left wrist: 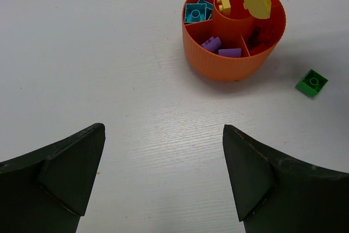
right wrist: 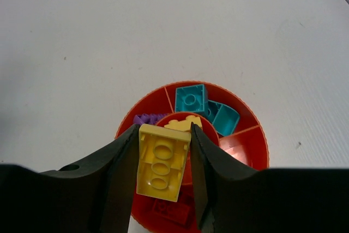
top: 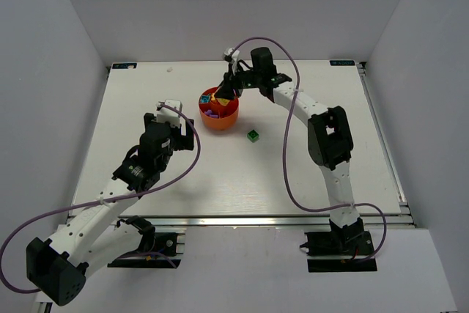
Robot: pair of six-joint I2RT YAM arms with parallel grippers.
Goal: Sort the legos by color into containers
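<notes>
Top external: left fingers (left wrist: 71,167) spread wide, empty, over desk (top: 146,86) | orange bowl (top: 220,121) mid-desk | right fingers (right wrist: 117,173) pinching yellow brick (right wrist: 162,162) above bowl | step: placing yellow | next: centre over middle cup (left wrist: 233,15), release | green brick (top: 253,135) lies loose beside bowl

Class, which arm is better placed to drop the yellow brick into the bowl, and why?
Right. The right gripper holds the yellow brick directly above the bowl; the left gripper hangs open and empty, short of it.
</notes>
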